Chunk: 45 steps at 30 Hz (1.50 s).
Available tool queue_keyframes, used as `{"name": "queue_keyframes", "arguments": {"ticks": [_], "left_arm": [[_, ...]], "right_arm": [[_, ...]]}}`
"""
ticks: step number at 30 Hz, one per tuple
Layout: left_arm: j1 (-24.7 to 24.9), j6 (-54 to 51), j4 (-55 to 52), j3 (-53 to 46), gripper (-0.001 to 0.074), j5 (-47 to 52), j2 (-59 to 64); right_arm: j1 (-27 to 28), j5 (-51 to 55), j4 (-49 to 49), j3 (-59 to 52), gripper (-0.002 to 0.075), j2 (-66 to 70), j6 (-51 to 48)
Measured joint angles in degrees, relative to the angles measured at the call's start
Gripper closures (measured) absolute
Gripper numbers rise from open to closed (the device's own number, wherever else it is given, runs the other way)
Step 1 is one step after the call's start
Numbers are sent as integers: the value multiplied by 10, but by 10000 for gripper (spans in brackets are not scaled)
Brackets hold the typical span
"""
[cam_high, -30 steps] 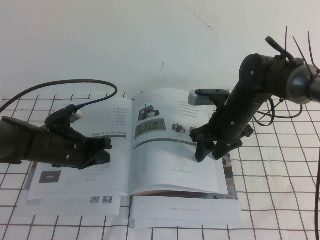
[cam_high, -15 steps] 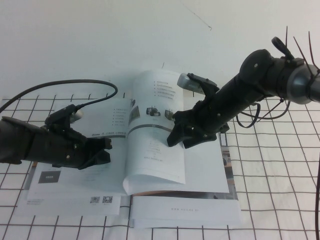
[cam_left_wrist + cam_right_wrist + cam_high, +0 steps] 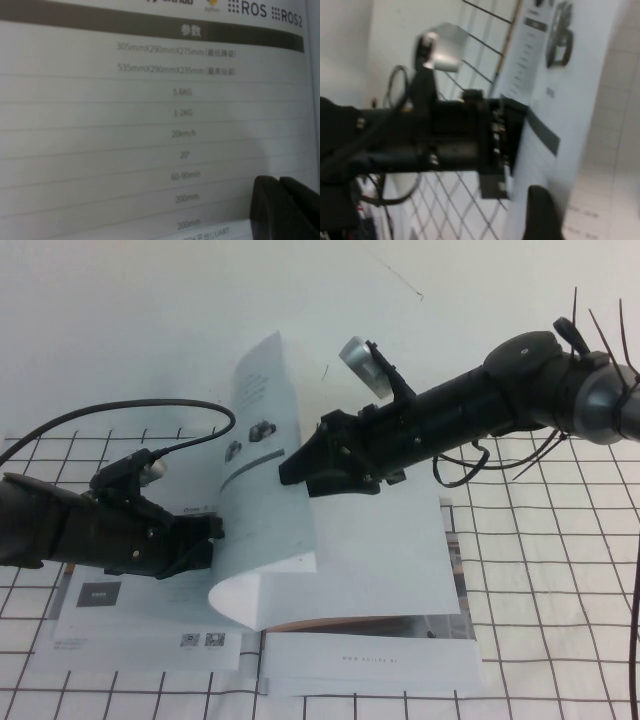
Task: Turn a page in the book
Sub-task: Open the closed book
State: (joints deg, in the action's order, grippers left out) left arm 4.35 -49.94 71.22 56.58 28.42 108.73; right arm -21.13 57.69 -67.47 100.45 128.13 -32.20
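Over at nine o'clock, the left gripper [image 3: 205, 543] rests low on the book [image 3: 140, 615]'s left-hand leaf, fingers closed together and holding nothing. At centre the page [image 3: 262, 455] stands nearly upright, curling over the spine. From three o'clock the right gripper [image 3: 300, 468] meets its edge, though its grip can't be made out.

Both arms matte black, chunky segmented links. Left gripper [image 3: 205, 543]: black blocky fingers, small silver-white cylinder on top, thick black cable looping off behind. Right gripper [image 3: 296, 468]: black angular housing, grey-silver camera module on bracket. Right arm: rounded grey joint, thin black wires, black zip-tie tails sticking out.
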Motion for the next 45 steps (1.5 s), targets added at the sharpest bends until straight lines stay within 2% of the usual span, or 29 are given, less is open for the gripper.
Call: {"name": "queue_keyframes", "arguments": {"ticks": [4,8,17,26,32,38,45], "left_arm": [[0,0,0,0,737,0,0],[0,0,3,0,737,0,0],[0,5,-35,-1,737,2,-86],[0,100,-159,-3,737,-5,-249],[0,123,-170,-3,737,10,-337],[0,132,-172,-4,737,29,-320],[0,135,-173,-17,737,1,-217]], "right_arm": [[0,16,-96,3,318,0,-49],[0,24,-139,4,318,0,-70],[0,25,-143,5,319,0,-82],[0,25,-141,5,319,0,-91],[0,25,-93,5,319,0,-93],[0,31,-64,5,319,0,-88],[0,51,-59,5,319,0,-80]]}}
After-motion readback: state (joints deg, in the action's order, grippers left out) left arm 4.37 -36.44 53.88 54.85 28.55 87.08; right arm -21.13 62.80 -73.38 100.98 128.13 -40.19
